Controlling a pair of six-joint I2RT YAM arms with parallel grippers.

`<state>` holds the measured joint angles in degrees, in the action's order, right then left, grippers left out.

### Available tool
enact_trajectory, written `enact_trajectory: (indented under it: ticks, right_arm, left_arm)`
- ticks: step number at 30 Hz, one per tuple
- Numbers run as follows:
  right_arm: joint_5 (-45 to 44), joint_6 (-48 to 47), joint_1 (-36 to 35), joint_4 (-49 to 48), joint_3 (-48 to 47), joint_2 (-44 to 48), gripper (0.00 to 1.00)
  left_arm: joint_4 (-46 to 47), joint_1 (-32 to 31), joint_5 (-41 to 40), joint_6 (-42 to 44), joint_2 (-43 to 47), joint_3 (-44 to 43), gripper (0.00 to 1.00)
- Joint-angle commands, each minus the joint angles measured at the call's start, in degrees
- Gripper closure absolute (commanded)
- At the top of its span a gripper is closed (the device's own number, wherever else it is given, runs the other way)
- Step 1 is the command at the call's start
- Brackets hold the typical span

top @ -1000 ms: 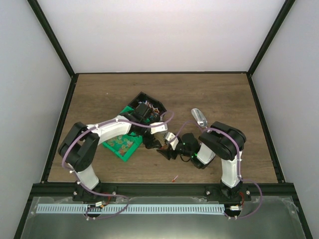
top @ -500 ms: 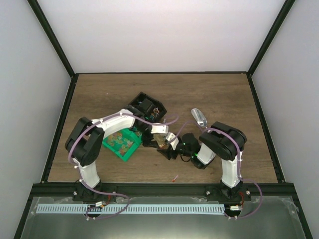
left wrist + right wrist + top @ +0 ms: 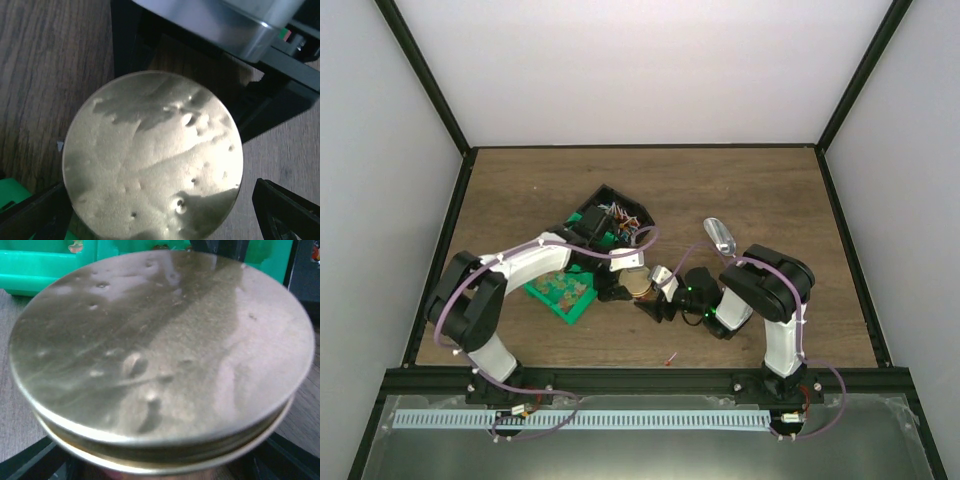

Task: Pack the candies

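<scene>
A jar topped by a round gold lid (image 3: 640, 283) stands mid-table. My right gripper (image 3: 658, 297) is open around the jar from the right; in the right wrist view the lid (image 3: 160, 340) fills the frame above the gripper (image 3: 165, 471). My left gripper (image 3: 618, 286) hovers over the lid (image 3: 152, 160), open, its dark fingers (image 3: 287, 212) standing to either side of the rim. Candies (image 3: 617, 212) show as mixed-colour specks in a black box (image 3: 603, 196), and one stray candy (image 3: 670, 358) lies near the front edge. What the jar holds is hidden.
A green tray (image 3: 552, 300) sits left of the jar, partly under the left forearm, and shows behind the lid as the tray (image 3: 50, 265) in the right wrist view. A silver metal scoop (image 3: 720, 235) lies right of centre. Black frame rails border the wooden table.
My left gripper has opened wider and its wrist has pulled back, uncovering the gold lid from above. Its elbow swung left. The right arm and the jar have stayed put.
</scene>
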<state>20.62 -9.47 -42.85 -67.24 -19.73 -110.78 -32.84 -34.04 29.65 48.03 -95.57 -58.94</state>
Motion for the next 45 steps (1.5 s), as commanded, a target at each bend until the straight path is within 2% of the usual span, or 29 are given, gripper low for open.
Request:
enact_trajectory:
  ticks: [1,2,6,13,19,23,30,35,45]
  right_arm:
    - [0.73,0.21,-0.39,3.28,0.45,-0.56,0.12]
    - [0.64,0.39,-0.39,3.01,0.44,-0.44,0.06]
    - [1.56,0.42,-0.39,1.67,0.38,-0.34,0.00]
    - [3.60,0.23,-0.35,-1.12,-1.43,-2.49,0.00]
    - [4.68,0.39,-0.36,-2.13,-4.12,-4.78,0.00]
    - [4.31,0.42,-0.39,-1.77,-4.86,-5.73,0.04]
    - [4.31,-0.16,-0.39,0.86,-2.86,-4.03,0.12]
    - [4.87,0.57,-0.39,1.16,-1.67,-3.48,0.18]
    - [4.89,0.53,-0.39,1.91,-1.80,-3.21,0.21]
  left_arm:
    - [5.05,0.09,0.81,-4.58,3.00,3.04,0.00]
    - [5.81,0.19,0.41,-5.20,3.53,3.63,0.00]
    - [9.53,0.23,-1.07,-8.07,6.38,6.59,0.00]
    - [9.66,0.72,-3.32,-7.43,9.05,8.41,0.00]
    - [9.96,1.81,-1.61,-6.43,11.20,8.92,0.00]
    - [9.86,1.15,-0.94,-3.50,12.09,8.69,0.06]
    - [6.67,-0.50,-0.14,4.62,12.21,8.09,0.24]
    - [8.60,-2.45,-0.15,7.10,11.42,8.60,0.36]
    - [12.90,-6.52,-1.77,8.91,9.36,9.16,0.45]
